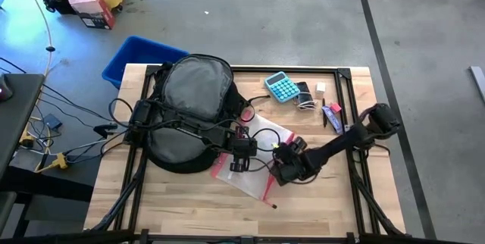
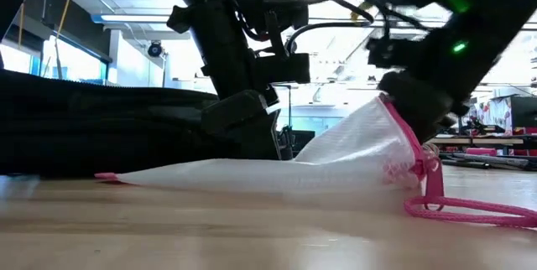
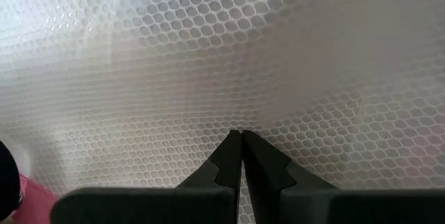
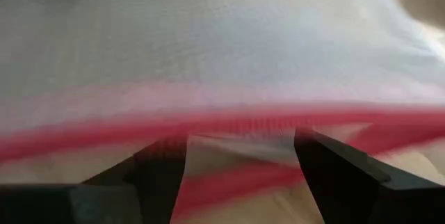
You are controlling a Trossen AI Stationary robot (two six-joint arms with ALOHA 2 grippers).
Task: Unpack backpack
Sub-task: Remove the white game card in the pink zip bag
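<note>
Backpack [image 1: 189, 107] and pouch [image 1: 261, 161] block mid-table; front edge [image 1: 227, 214] lies free.

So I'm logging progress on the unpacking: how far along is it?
Partly done. A calculator and small items lie on the table, beside the backpack. In hand: the pouch lies beside the backpack; the left gripper is shut and pressed on its mesh, and the right gripper is open at its pink edge. Whether anything remains inside the backpack cannot be seen.

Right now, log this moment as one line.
left gripper shut on pouch | right gripper open at pouch's pink edge | backpack flat on table
</note>
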